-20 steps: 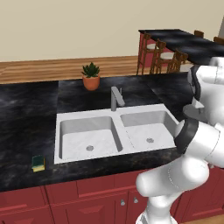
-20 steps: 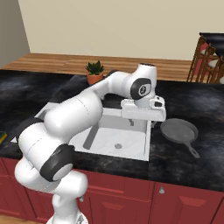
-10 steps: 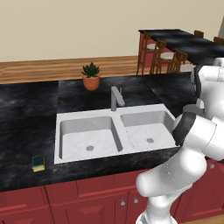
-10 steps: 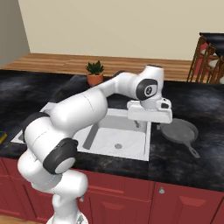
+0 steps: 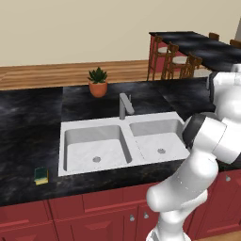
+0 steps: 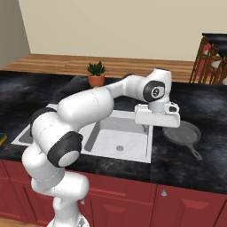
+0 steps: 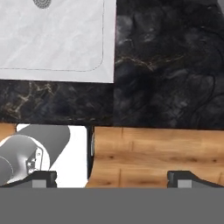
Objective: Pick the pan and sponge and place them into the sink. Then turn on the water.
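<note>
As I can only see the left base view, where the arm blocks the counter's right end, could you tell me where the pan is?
Observer: The pan lies flat on the black counter, right of the sink.
Operator: Thank you. Is the claw holding anything?
Observer: No, the claw is open, with nothing between its tips.
Operator: How does it stand relative to the pan?
Observer: In the right base view it hangs above the counter, just left of the pan and not touching it.
</note>
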